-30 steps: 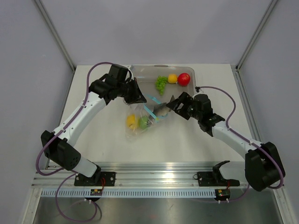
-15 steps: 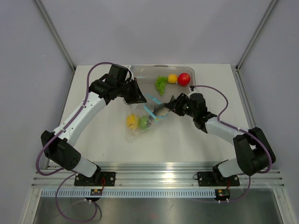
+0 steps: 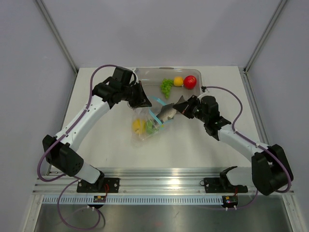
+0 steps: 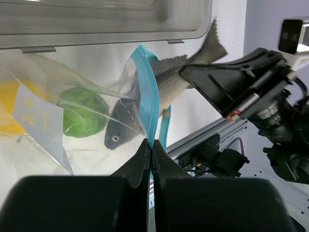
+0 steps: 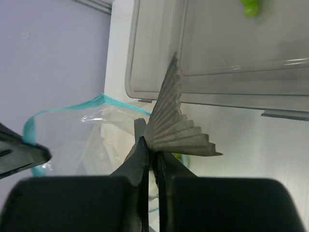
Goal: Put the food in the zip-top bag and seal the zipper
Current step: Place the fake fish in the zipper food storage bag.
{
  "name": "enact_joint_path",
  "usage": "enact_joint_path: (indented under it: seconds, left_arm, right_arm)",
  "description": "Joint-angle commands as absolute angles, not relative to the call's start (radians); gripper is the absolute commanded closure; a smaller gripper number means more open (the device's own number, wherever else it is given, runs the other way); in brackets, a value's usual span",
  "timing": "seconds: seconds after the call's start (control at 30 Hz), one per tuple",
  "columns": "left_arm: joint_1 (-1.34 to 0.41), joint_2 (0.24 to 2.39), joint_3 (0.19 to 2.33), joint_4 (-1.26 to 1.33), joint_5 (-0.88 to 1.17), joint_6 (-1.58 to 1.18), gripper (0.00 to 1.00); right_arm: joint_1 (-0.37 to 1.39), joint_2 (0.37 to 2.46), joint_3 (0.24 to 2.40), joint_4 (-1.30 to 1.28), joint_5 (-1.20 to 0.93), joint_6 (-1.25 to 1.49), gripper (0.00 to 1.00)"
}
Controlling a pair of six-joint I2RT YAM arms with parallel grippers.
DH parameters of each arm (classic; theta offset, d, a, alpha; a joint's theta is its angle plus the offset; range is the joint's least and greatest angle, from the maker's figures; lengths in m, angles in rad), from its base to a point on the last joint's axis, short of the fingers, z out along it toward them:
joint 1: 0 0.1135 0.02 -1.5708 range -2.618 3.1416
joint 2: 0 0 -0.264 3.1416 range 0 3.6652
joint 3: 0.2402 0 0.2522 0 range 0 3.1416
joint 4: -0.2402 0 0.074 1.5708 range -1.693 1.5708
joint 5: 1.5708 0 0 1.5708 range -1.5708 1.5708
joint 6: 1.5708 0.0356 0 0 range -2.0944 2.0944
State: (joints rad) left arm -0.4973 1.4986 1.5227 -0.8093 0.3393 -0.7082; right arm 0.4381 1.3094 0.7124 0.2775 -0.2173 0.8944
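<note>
The zip-top bag (image 3: 145, 128) lies mid-table, clear and crinkly, with a yellow fruit (image 3: 138, 125) and a green fruit (image 3: 150, 126) inside. My left gripper (image 3: 144, 102) is shut on the teal zipper (image 4: 147, 92) and holds the mouth up. A grey fish (image 3: 166, 112) pokes head-first into that mouth; its head (image 4: 116, 137) shows through the plastic. My right gripper (image 3: 179, 107) is shut on the fish's fanned tail (image 5: 176, 125). In the left wrist view the right gripper (image 4: 207, 82) sits just right of the bag. The jaws (image 5: 155, 152) pinch the tail's base.
Behind the bag stands a rigid clear tray (image 3: 145, 75), holding a green grape bunch (image 3: 166, 86), an orange fruit (image 3: 178, 81) and a red fruit (image 3: 190, 81). The tray's near wall (image 5: 203, 72) is close above the fish's tail. Grey walls enclose the table.
My right gripper was open beside the fish's tail and has since shut on it. The fish has shifted slightly towards the tray. The left gripper has kept its hold.
</note>
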Motion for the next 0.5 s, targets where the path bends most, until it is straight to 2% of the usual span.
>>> enact_joint_path:
  seconds: [0.0, 0.2, 0.47]
  left_arm:
    - [-0.491, 1.482, 1.511, -0.753, 0.379, -0.710, 1.00]
    - [-0.492, 1.483, 1.511, -0.746, 0.383, -0.718, 1.00]
    - [-0.491, 1.467, 1.509, -0.733, 0.399, -0.726, 1.00]
  right_arm:
    - [0.462, 1.201, 0.779, 0.206, -0.147, 0.903, 1.00]
    - [0.566, 1.196, 0.870, 0.077, -0.008, 0.931, 1.00]
    - [0.712, 1.333, 0.877, 0.133, 0.115, 0.991, 1.00]
